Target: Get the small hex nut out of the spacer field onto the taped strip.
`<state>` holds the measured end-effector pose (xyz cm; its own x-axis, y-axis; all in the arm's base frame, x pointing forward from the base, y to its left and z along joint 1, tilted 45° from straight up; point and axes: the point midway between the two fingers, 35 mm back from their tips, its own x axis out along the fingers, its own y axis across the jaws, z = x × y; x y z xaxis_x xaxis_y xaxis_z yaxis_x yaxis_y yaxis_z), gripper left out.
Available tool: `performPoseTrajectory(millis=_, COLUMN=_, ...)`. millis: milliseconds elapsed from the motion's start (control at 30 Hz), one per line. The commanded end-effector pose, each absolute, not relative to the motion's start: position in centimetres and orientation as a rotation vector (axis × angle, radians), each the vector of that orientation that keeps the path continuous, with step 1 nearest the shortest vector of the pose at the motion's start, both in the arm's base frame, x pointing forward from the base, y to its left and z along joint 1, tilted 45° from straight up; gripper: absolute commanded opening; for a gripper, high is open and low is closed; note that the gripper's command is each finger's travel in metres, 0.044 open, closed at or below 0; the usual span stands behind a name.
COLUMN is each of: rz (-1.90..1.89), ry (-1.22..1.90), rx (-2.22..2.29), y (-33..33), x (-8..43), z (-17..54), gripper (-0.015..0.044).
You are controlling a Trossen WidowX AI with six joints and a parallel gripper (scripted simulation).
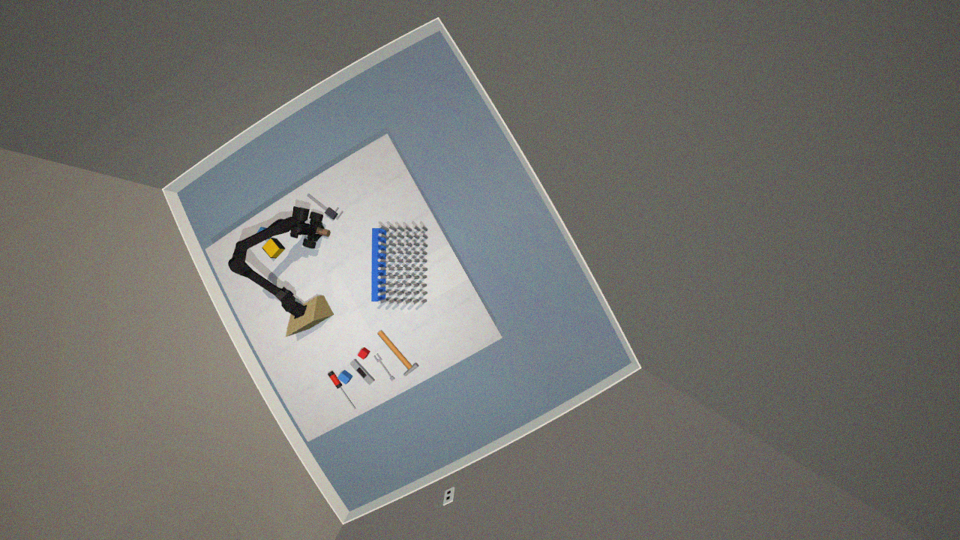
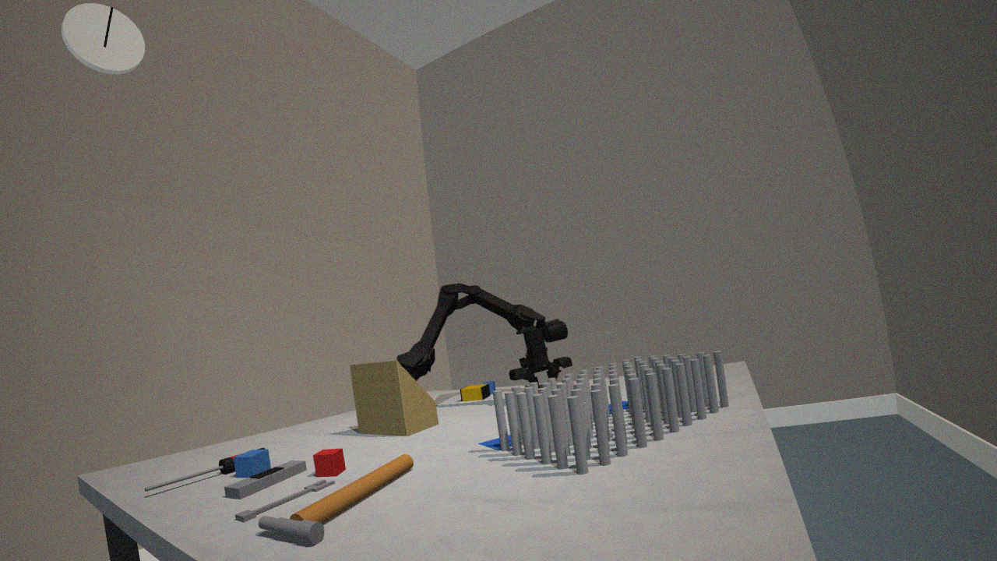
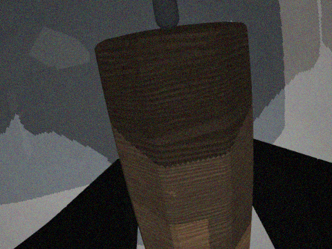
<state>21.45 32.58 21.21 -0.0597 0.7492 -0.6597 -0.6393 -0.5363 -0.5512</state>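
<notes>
- Top view: the gripper (image 1: 313, 232) (image 2: 540, 380) (image 3: 184, 160) is clamped on a wooden handle (image 1: 325, 232) (image 3: 180, 104), held well apart from the spacers (image 1: 380, 259) (image 2: 578, 432). The blue strip (image 1: 376, 265) (image 2: 491, 443) lies between hand and field. Just beside the hand, a grey tool with a dark head (image 1: 331, 212) could be caught if a low sideways swing were made.
- Exterior view: the hand is seen beyond the nearer spacers, and the far end of the held tool is hidden. Since the spacers are slim, tall and closely set, one could be toppled by a slanted entry or by the hand itself being brought too low.
- Wrist view: a thin dark shaft (image 3: 166, 14) is seen past the handle's far end. If the handle were rolled in the grip, the working end would be turned off line and the nut missed or wedged against a spacer.
- The nut cannot be made out in any view; by the task, it is to be sought among the spacers, beyond the strip from the hand.
</notes>
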Motion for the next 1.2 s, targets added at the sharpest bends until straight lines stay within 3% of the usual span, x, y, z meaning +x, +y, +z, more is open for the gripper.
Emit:
performPoseTrajectory(millis=0, rz=1.774, ry=-0.135, rx=-1.199, y=32.70, x=21.23, z=20.71, gripper=0.0000)
performPoseTrajectory(millis=1167, rz=1.676, ry=-0.254, rx=-1.201, y=32.71, x=21.24, z=20.68, gripper=0.0000)
